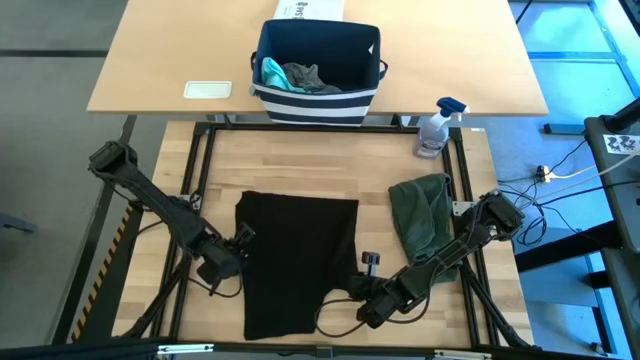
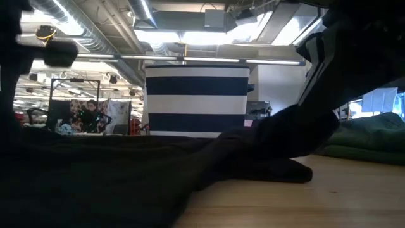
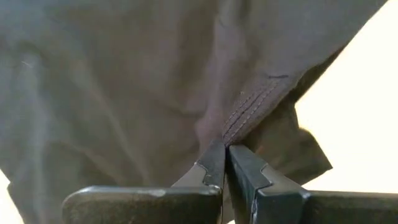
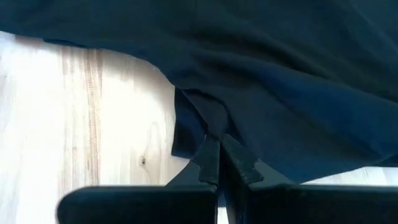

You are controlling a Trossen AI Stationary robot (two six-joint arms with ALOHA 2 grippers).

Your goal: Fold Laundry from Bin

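Black T-shirt (image 1: 298,262), lower centre: left gripper (image 1: 243,238) clamped on left edge; right gripper (image 1: 362,293) clamped on lower right edge. Bin (image 1: 318,95) top centre.

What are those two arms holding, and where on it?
Both grip the black T-shirt: the left gripper pinches its stitched left edge, the right gripper its right edge near the bottom.

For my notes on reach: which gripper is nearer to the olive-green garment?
Right. The right gripper is at the black T-shirt's right edge, beside the olive-green garment. The left gripper is across the shirt, at its left edge.
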